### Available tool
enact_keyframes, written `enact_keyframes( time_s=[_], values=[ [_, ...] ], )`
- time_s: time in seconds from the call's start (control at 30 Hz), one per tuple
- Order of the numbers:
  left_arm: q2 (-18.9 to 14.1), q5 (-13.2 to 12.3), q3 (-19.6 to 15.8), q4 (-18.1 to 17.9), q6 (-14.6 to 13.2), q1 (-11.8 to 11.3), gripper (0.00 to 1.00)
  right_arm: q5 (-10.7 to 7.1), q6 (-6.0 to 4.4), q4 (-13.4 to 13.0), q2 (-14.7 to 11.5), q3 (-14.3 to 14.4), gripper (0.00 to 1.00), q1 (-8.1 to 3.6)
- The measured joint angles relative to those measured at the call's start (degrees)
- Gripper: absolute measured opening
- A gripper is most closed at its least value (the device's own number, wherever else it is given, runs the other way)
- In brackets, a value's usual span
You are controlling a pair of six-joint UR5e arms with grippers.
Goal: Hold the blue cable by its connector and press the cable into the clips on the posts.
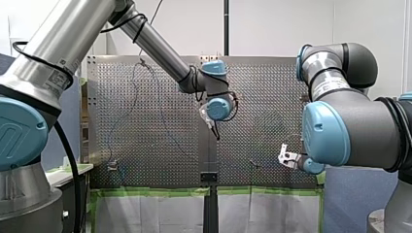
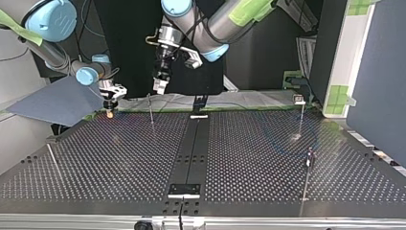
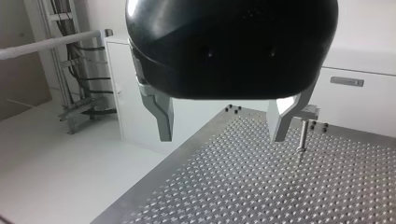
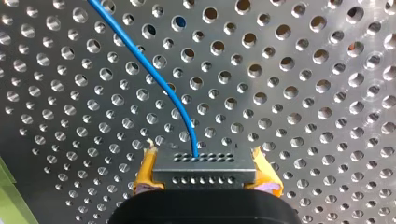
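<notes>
Grasp made | my right end effector point(image 4: 204, 171) pinches connector point(image 4: 204, 176) | left end effector point(image 3: 223, 125) spread | next: I press blue cable point(image 4: 154, 74) into post point(image 3: 302, 134) clip

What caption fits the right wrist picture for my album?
My right gripper, with yellow pads, clamps a grey rectangular connector, its thin blue cable curving away over the perforated metal table.

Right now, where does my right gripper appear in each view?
Front: right gripper low at the right.
Top: right gripper at the left, above the table's far edge.
Left wrist: not in it.
Right wrist: right gripper shut on the connector.
Shared landmark: the perforated table.
</notes>
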State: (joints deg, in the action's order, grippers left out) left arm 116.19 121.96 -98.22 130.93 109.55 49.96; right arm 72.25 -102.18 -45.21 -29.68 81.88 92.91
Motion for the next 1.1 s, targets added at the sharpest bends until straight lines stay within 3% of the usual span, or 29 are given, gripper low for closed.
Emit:
enact_keyframes(
  time_s=[0.27, 0.53, 0.7, 0.9, 1.1],
  values=[
    [-3.89, 2.76, -3.88, -1.9, 0.94, 0.11, 0.98, -0.41, 0.38, 0.02, 0.0, 0.0, 0.0, 0.11],
    [-8.36, 3.02, -8.5, -6.08, 2.15, 0.15, 0.98, -1.43, 0.44, 0.17, -0.03, 0.02, 0.0, 0.11],
    [-9.34, 2.15, -11.31, -8.84, 2.73, -0.23, 0.98, -2.22, 0.51, 0.27, -0.07, 0.05, 0.0, 0.15],
    [-9.44, 0.5, -14.45, -11.7, 4.12, -0.74, 0.98, -2.25, 1.65, 0.96, -0.4, 0.08, 0.0, 0.55],
    [-9.46, 0.88, -17.6, -10.31, 3.04, -0.96, 0.98, -1.94, 2.75, 1.7, -0.98, 0.08, 0.0, 1.15]
  ],
)
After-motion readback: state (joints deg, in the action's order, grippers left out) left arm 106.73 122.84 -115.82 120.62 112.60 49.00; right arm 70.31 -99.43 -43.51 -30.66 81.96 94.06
